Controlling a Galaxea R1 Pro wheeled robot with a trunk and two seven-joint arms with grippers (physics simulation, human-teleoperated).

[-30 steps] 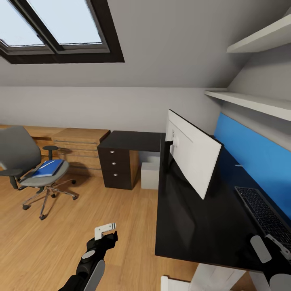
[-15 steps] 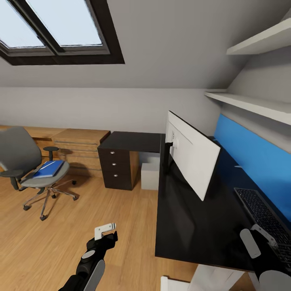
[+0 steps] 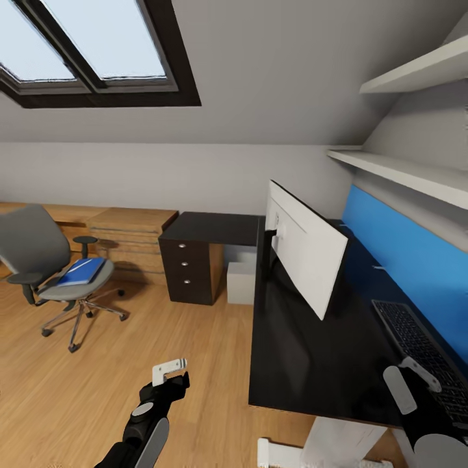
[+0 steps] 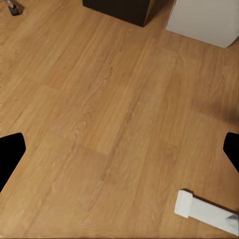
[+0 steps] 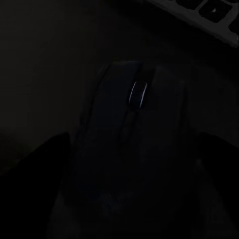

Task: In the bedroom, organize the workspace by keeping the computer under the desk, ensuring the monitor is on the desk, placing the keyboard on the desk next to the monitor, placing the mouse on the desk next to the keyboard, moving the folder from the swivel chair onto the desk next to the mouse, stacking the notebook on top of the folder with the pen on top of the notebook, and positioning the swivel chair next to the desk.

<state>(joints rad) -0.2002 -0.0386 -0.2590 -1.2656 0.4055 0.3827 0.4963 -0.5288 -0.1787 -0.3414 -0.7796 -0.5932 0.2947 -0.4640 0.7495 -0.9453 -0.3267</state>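
The room was an attic bedroom with a wooden floor (image 3: pixel 130 383) and a skylight (image 3: pixel 84 45). On the black desk (image 3: pixel 305 357) stood the monitor (image 3: pixel 305 250), the keyboard (image 3: pixel 422 354) beside the blue wall panel (image 3: pixel 416 260). The mouse (image 5: pixel 134 144) lay just beside the keyboard, under the right gripper (image 3: pixel 416 383); its fingers' state I could not tell. The left gripper (image 3: pixel 170 374) hung over the floor, fingers spread. The folder (image 3: pixel 79 271) lay on the swivel chair (image 3: pixel 45 260), well apart from the desk. The computer (image 3: pixel 242 281) stood under the desk beside the 3 drawers (image 3: pixel 185 263).

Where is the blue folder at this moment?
In the head view, the blue folder lies on the seat of the swivel chair, at the far left of the room, well away from the desk.
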